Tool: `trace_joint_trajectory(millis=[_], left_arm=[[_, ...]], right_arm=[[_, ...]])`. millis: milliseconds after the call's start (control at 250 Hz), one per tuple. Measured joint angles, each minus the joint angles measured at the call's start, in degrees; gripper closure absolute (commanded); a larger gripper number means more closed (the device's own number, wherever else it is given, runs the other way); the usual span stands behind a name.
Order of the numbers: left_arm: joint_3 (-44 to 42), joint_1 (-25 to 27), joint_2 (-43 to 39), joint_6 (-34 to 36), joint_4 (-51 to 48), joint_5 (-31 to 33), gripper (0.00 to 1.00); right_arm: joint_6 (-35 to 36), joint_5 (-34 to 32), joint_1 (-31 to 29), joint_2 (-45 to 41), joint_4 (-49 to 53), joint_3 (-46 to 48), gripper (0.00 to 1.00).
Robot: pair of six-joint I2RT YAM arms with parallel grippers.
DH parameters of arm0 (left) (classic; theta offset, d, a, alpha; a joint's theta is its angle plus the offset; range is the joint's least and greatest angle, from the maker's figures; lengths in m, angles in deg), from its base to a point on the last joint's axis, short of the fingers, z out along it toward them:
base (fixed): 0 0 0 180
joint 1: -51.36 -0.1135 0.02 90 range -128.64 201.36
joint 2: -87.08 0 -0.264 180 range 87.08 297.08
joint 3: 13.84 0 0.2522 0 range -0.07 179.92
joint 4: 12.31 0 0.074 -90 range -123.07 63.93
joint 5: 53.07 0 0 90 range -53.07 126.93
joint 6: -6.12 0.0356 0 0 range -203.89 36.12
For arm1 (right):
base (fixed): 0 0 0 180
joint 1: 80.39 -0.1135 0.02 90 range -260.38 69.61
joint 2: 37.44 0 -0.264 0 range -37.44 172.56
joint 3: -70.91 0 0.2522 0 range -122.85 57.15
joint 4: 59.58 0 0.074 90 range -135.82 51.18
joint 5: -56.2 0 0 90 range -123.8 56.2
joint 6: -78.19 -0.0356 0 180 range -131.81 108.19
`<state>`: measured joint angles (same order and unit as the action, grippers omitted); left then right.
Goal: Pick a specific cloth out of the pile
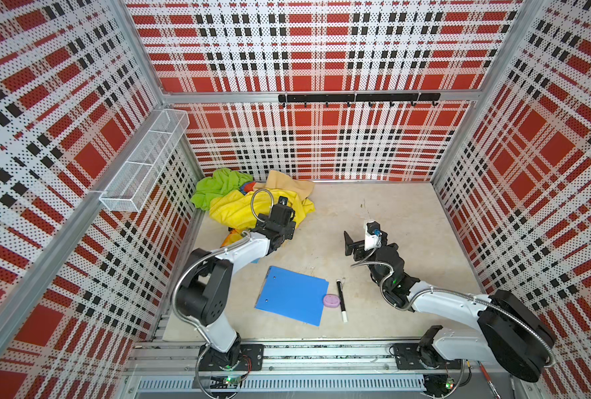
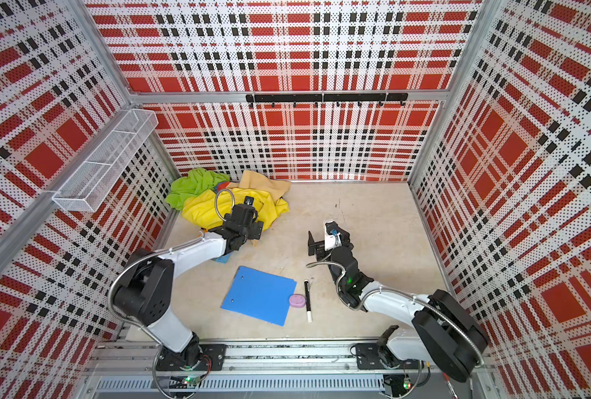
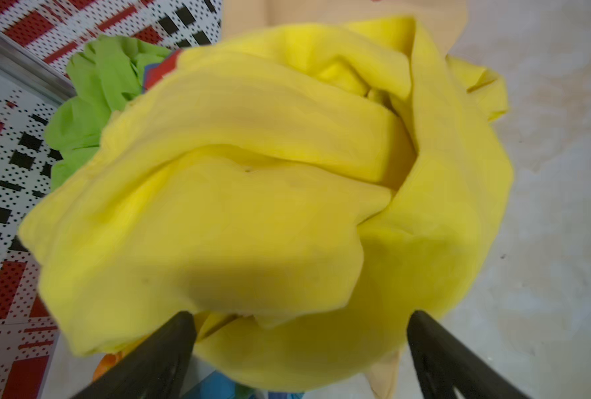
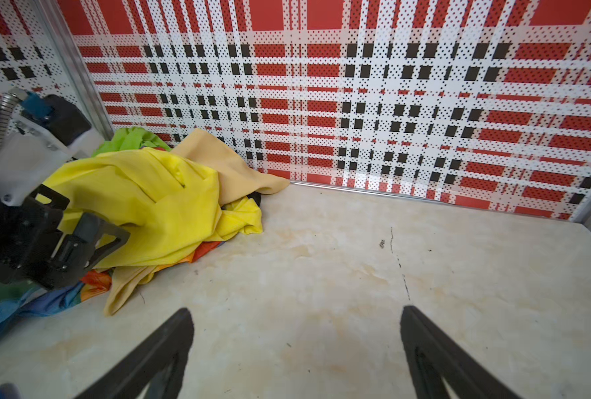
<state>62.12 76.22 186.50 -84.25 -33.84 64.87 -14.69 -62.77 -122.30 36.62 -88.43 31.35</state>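
Both top views looked down from overhead; left wrist view sat close over the pile (image 3: 252,207) ahead of the left gripper (image 3: 299,316); right wrist view saw it from well apart.

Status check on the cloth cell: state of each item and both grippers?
left gripper, open, empty, over yellow cloth
right gripper, open, empty, over bare table
yellow cloth, crumpled, on top of pile
green cloth, bunched, at wall corner
tan cloth, partly under yellow cloth
rainbow-striped cloth, mostly buried
black cloth, not clearly visible
blue clipboard, flat on table
marker, lying flat
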Motion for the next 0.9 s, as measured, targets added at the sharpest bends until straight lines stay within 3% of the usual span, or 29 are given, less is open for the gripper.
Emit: trace_joint_trajectory(millis=[236, 496, 584, 696, 901], left_arm=[[9.33, -0.50, 9.03, -0.85, -6.32, 1.18, 0.01], [11.87, -1.86, 13.18, -2.10, -8.33, 0.02, 0.00], [13.11, -2.58, 13.92, -2.45, -9.25, -1.36, 0.06], [15.41, -3.04, 15.19, -2.78, -11.43, -2.32, 0.21], [19.80, -3.32, 18.49, -3.39, -14.64, -2.51, 0.75]], right_arm=[[2.12, -3.02, -1.55, 0.98, -3.80, 2.64, 0.00], [3.98, 5.16, -5.40, -1.29, -6.51, 4.09, 0.00], [4.04, 7.06, -5.75, -2.19, -7.06, 4.22, 0.00], [4.50, 7.39, -5.75, -2.25, -7.34, 4.22, 0.00], [4.63, 7.23, -5.75, -2.25, -7.37, 4.22, 0.00]])
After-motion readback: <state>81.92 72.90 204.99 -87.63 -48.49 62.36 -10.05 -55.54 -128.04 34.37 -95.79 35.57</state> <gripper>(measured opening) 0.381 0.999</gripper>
